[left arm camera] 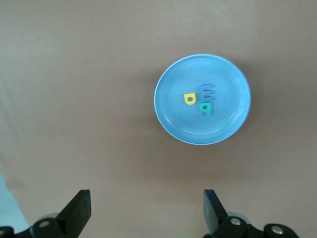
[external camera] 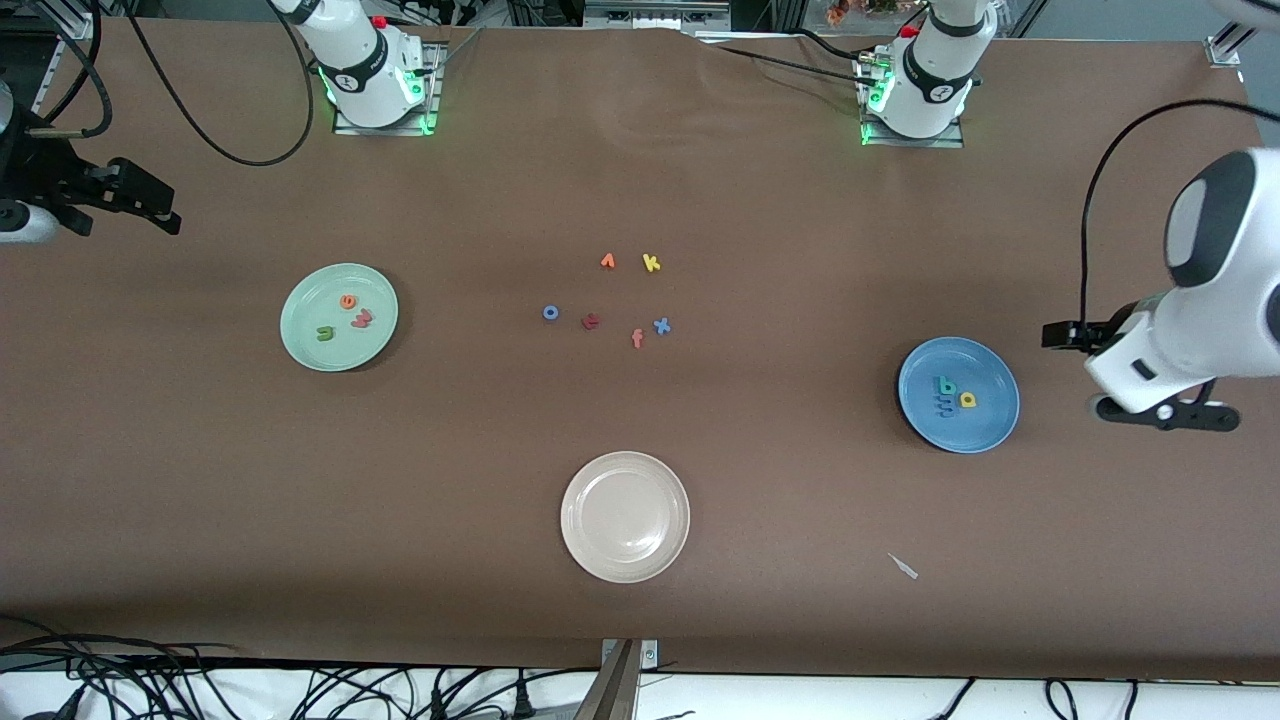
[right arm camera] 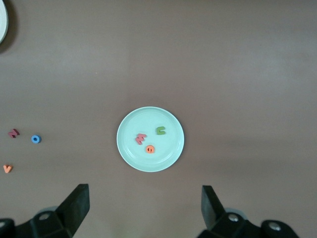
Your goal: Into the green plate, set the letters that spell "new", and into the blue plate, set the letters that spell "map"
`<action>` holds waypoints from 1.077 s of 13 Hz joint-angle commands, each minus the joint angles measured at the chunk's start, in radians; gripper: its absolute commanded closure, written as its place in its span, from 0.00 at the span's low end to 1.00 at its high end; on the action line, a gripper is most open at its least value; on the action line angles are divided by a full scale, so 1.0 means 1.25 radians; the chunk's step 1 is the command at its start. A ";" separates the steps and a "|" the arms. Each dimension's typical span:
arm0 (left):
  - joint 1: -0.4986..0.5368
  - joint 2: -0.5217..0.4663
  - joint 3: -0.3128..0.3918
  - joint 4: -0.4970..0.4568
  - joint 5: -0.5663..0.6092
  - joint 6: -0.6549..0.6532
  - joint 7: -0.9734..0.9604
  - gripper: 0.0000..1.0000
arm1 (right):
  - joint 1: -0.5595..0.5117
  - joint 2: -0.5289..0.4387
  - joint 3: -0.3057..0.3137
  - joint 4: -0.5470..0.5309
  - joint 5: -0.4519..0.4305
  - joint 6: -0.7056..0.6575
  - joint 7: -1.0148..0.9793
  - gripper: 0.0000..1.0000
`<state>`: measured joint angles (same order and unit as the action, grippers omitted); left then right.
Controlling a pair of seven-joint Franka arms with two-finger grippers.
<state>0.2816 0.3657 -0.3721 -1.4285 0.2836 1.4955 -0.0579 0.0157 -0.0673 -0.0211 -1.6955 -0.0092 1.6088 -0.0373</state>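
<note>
Left wrist view: blue plate (left arm camera: 225, 74) lies apart from open left claw (left arm camera: 147, 210).

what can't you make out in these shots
- Dark red letter, front view: too small to read.
- Left claw, left wrist view: only the open fingers show, the rest cut by the edge.
- Cream-white plate, right wrist view: cut off by the edge.
- Small pale scrap, front view: too small to identify.

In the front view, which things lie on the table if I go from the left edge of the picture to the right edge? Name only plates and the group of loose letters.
green plate → loose letters → blue plate. The white plate overlaps the letters' span, so it is left out.
</note>
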 commanded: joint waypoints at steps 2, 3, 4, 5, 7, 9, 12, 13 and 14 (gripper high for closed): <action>-0.106 -0.210 0.176 -0.197 -0.202 0.141 0.000 0.00 | -0.009 -0.014 0.006 -0.012 0.000 -0.011 0.009 0.00; -0.145 -0.244 0.199 -0.229 -0.205 0.185 -0.004 0.00 | -0.010 -0.011 0.005 -0.012 0.000 -0.011 0.004 0.00; -0.172 -0.282 0.218 -0.249 -0.202 0.196 0.001 0.00 | -0.011 -0.006 0.005 -0.006 0.000 -0.011 -0.004 0.00; -0.187 -0.311 0.222 -0.252 -0.202 0.196 -0.003 0.00 | -0.014 0.002 0.003 0.002 0.000 -0.011 -0.007 0.00; -0.199 -0.343 0.222 -0.251 -0.213 0.126 -0.003 0.00 | -0.014 0.007 0.005 0.011 0.000 -0.011 -0.009 0.00; -0.217 -0.347 0.223 -0.246 -0.210 0.021 -0.011 0.00 | -0.011 0.007 0.007 0.011 -0.004 -0.011 -0.008 0.00; -0.218 -0.367 0.244 -0.242 -0.207 0.003 -0.002 0.00 | -0.011 0.007 0.007 0.010 -0.002 -0.012 -0.009 0.00; -0.217 -0.366 0.244 -0.241 -0.202 0.001 0.003 0.00 | -0.011 0.007 0.007 0.010 -0.002 -0.012 -0.009 0.00; -0.218 -0.366 0.255 -0.237 -0.202 0.001 0.036 0.00 | -0.011 0.007 0.007 0.010 -0.002 -0.012 -0.009 0.00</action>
<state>0.0203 -0.0647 -0.0813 -1.7143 0.0512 1.5086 -0.0587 0.0122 -0.0613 -0.0219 -1.6959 -0.0090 1.6021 -0.0393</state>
